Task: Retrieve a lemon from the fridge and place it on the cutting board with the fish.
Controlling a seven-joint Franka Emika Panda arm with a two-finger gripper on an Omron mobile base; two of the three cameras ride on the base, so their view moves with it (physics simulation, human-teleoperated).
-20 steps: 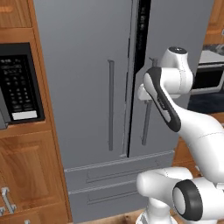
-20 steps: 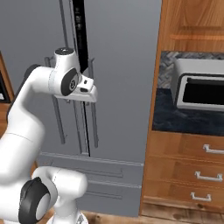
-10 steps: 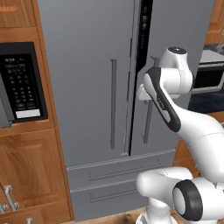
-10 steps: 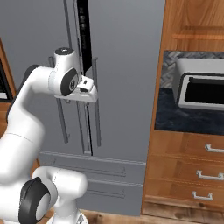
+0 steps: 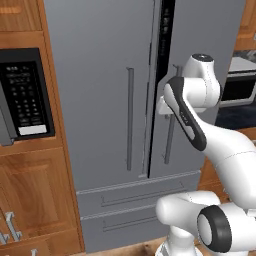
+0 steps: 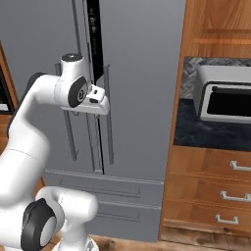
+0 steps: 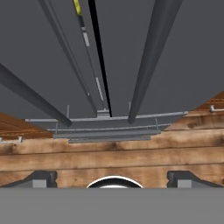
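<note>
Fridge is seen mid-frame in the left base view, right door slightly ajar, dark gap at the seam. Gripper is held wide and empty at the bottom of the hand view, lined up near the seam at mid-height of the door handles, probably for a pull. Lemon is presumed inside.

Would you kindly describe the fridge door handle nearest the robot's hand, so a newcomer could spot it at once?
Find the tall grey fridge between the wooden cabinets. Two long vertical bar handles flank its centre seam. The right-hand handle is the one meant: unlike its twin, it stands just beside the arm's open gripper.
</note>
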